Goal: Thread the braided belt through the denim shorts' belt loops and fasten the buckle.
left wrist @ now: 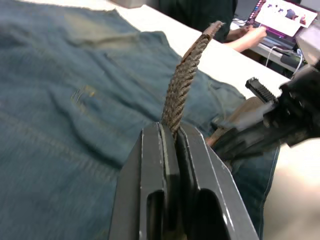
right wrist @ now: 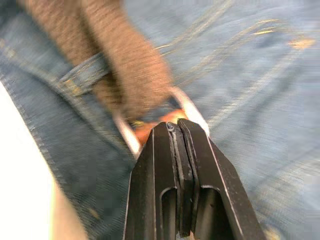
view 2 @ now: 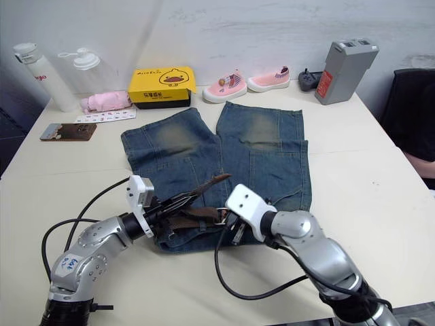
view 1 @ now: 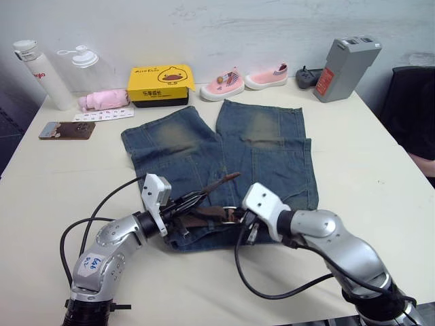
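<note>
A pale cream desk (view 1: 380, 176) fills the scene, its far edge pushed against a light wall (view 1: 224, 27) with faint scuffs. Even light falls over the surface — shadows are soft. Along the back stand two white bottles (view 1: 37, 75), a yellow box (view 1: 160, 85), a pair of small pink shoes (view 1: 245, 80) and a grey battery pack (view 1: 346, 68). To the right of the desk sits a dark chair (view 1: 411, 109).

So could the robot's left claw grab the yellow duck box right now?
Probably not. The left claw is shut on the braided belt, and the yellow duck box sits past the denim shorts, at the table's far side.
</note>
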